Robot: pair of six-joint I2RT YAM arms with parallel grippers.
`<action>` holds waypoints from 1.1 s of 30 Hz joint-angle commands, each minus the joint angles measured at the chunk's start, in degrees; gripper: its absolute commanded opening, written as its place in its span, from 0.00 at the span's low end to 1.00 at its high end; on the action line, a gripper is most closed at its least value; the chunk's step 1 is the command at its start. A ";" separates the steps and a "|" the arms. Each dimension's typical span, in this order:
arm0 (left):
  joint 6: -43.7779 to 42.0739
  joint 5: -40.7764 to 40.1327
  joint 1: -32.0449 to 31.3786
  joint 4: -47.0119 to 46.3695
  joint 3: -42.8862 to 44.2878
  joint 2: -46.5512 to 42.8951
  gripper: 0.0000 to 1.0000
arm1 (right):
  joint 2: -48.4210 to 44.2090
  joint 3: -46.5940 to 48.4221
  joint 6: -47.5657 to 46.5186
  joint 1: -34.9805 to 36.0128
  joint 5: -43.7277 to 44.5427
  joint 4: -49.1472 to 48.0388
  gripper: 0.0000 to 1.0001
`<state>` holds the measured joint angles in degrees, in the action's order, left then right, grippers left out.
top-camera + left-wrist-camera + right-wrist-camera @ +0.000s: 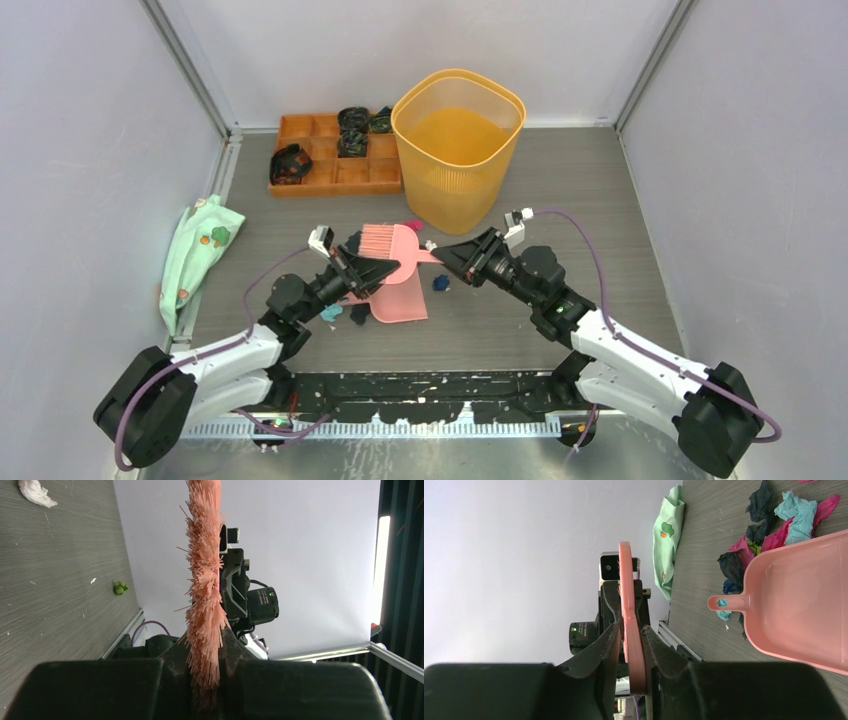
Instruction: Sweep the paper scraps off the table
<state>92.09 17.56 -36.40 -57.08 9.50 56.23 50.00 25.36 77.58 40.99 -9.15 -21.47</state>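
A pink brush hangs over the table between both grippers. My left gripper is shut on its bristles. From the other side, my right gripper has its fingers still slightly open around the flat pink handle. Under the brush lies the pink dustpan, which looks empty in the right wrist view. Paper scraps lie around it: dark blue, teal, black, and a mixed heap beside the pan. A white scrap and a green one lie apart.
An orange bin stands just behind the brush. To its left sits an orange compartmented tray holding black-and-green bands. A mint-green cloth hangs at the table's left edge. White walls close in on three sides.
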 commanded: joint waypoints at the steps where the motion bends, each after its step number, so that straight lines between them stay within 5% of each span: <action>1: -1.52 0.05 -0.07 -3.92 0.17 0.69 0.00 | 0.89 0.07 0.94 -0.24 -1.47 -4.03 0.28; 9: -1.29 0.78 -0.12 -5.85 0.58 3.42 0.01 | 1.83 0.39 0.80 -0.38 -1.99 -4.54 0.23; 15: -0.78 1.56 -0.07 -8.08 0.61 5.69 0.02 | 2.27 0.17 0.91 -0.65 -2.56 -5.06 0.11; 17: -0.69 1.81 -0.07 -8.34 0.61 5.91 0.16 | 1.59 0.25 0.66 -0.86 -2.36 -3.92 0.05; 20: -1.06 2.61 -0.08 -5.98 1.18 4.99 0.77 | -2.32 1.92 -2.58 -0.99 -0.24 4.74 0.01; 22: -2.03 3.22 -0.07 -2.73 1.73 3.48 0.99 | -6.42 4.09 -5.57 -1.15 2.23 13.95 0.01; 28: -7.73 6.97 2.44 20.84 7.17 -7.49 1.00 | -17.10 16.61 -15.81 -1.21 15.88 47.66 0.01; 33: -25.07 3.20 4.85 71.05 20.13 -20.41 1.00 | -18.43 26.65 -22.62 -1.25 23.69 63.20 0.01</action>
<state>82.46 22.70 -33.12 -26.06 19.53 43.42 32.42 44.95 62.57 39.97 5.61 25.74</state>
